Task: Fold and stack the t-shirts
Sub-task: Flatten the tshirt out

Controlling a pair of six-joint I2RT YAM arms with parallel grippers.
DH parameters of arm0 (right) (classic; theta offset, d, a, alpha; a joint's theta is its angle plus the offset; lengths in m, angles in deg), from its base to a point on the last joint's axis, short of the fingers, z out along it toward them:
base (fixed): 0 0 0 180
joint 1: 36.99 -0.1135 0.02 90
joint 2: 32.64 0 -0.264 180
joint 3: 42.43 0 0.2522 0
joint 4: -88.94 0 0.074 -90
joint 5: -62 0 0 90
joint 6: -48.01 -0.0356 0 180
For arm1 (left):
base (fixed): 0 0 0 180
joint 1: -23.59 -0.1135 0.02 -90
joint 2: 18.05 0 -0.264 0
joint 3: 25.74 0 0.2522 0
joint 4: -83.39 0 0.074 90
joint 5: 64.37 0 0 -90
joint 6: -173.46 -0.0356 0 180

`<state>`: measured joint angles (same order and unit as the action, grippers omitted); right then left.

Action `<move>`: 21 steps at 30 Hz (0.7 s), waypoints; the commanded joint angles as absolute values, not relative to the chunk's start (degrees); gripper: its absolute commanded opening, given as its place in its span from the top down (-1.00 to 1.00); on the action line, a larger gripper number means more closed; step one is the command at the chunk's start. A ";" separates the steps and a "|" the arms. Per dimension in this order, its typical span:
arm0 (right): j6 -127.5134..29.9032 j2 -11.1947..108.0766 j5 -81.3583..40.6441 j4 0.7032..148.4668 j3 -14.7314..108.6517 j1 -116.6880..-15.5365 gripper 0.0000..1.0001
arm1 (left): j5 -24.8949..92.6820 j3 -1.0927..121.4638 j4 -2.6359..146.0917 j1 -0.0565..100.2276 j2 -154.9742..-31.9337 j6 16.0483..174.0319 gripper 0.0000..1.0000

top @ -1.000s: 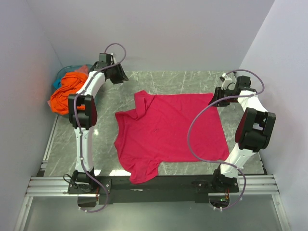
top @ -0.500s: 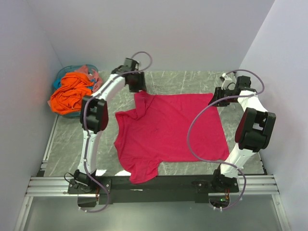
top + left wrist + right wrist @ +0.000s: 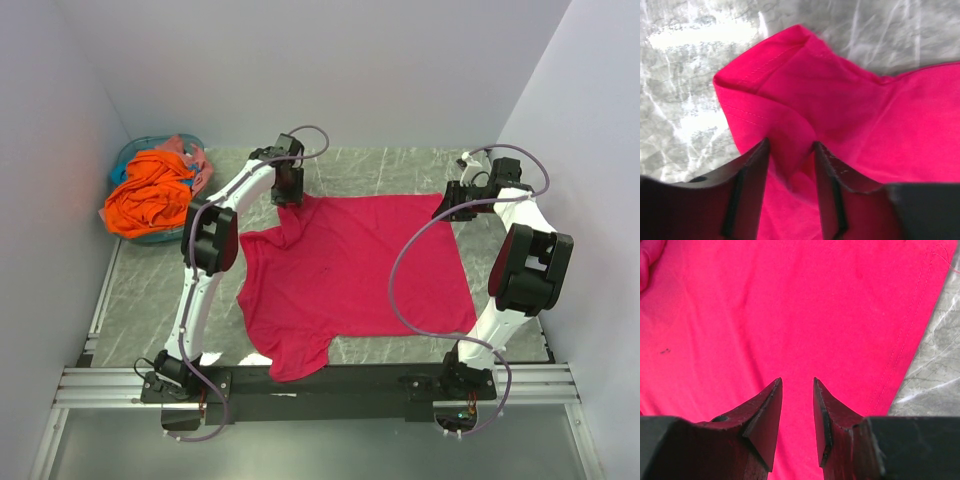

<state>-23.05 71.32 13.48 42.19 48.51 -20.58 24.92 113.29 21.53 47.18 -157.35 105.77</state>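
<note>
The crimson-pink t-shirt (image 3: 350, 270) lies spread on the marble table, its far left sleeve (image 3: 775, 90) folded over and rumpled. My left gripper (image 3: 289, 190) is over that sleeve, open; in the left wrist view (image 3: 790, 145) a raised ridge of the cloth sits between its jaws. My right gripper (image 3: 447, 208) is open over the shirt's far right corner (image 3: 920, 300); its wrist view (image 3: 797, 381) shows mostly flat cloth below. The bright orange t-shirt (image 3: 150, 195) is bunched in the basket, with a bit of the salmon-pink t-shirt (image 3: 180, 148) behind it.
The round teal basket (image 3: 133, 153) stands at the far left corner against the wall. White walls close in the left, back and right sides. Bare marble table (image 3: 150, 300) shows left of the shirt and along the right edge (image 3: 940, 375).
My left arm has swung right from the basket to the crimson shirt's far left sleeve. The right arm and the shirt have not moved.
</note>
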 commanded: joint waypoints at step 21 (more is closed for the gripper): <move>-22.04 68.35 14.80 42.57 48.58 -20.20 0.23 | 54.07 94.63 44.04 32.65 -139.42 110.79 0.99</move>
